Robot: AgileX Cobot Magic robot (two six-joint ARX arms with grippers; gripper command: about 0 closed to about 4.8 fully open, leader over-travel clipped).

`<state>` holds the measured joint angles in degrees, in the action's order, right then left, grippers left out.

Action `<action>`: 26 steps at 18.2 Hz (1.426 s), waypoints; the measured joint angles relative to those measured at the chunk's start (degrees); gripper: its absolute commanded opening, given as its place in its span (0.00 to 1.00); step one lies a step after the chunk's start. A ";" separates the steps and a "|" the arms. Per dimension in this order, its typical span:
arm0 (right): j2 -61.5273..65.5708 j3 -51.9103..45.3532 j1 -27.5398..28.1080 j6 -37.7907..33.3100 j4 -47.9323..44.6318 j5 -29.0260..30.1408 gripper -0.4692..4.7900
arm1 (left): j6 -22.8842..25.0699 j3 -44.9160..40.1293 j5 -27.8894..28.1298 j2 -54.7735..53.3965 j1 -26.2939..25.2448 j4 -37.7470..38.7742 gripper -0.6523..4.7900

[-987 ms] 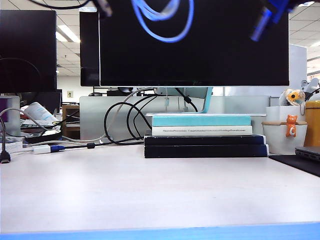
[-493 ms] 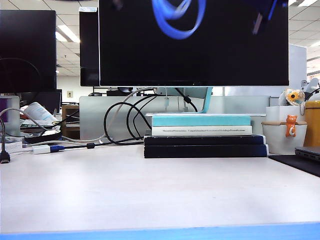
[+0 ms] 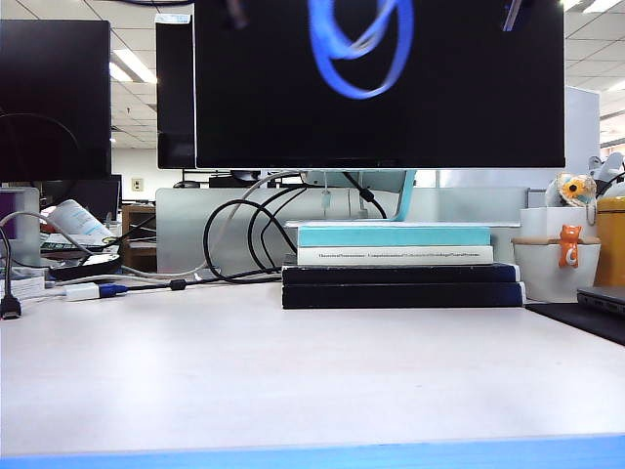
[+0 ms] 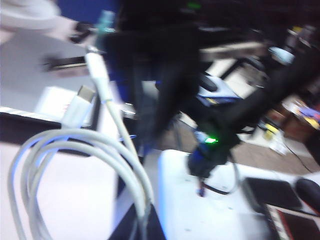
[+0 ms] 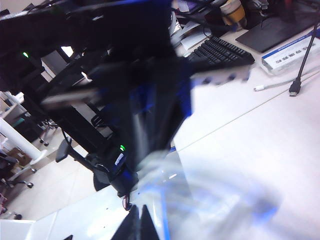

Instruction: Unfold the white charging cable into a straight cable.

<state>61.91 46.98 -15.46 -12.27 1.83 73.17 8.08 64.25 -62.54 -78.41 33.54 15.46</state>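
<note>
The white charging cable (image 3: 361,49) hangs as a blurred coil high in front of the monitor. In the left wrist view its loops (image 4: 75,150) and a white plug (image 4: 77,107) show clearly. A strand runs down between the black fingers of my left gripper (image 4: 142,227), which is shut on it. My left gripper (image 3: 234,12) and right gripper (image 3: 513,12) are dark blurs at the exterior view's top edge. The right gripper (image 5: 136,225) is shut, with the smeared cable (image 5: 200,200) close beside its tips. It pinches no strand.
A large monitor (image 3: 381,117) fills the back. Below it lies a stack of books (image 3: 400,269), with black cables (image 3: 244,234) and a white adapter (image 3: 83,291) to the left. A white cup (image 3: 557,259) stands at right. A keyboard (image 5: 220,50) lies on the desk.
The cable coil has swung to the right and slightly down in the exterior view. Both grippers are still at the top edge of the picture.
</note>
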 measured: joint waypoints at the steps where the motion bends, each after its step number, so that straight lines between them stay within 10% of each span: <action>1: 0.00 0.00 0.00 -0.66 -0.07 0.02 0.09 | 0.02 0.00 0.00 0.00 0.94 -0.39 0.11; 26: -2.54 0.00 4.59 -17.92 -13.11 -2.86 0.30 | 2.89 0.00 10.51 0.04 5.86 -5.42 0.11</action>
<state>59.37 46.98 -10.87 -30.20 -11.29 70.30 10.96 64.25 -52.03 -78.37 39.40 10.04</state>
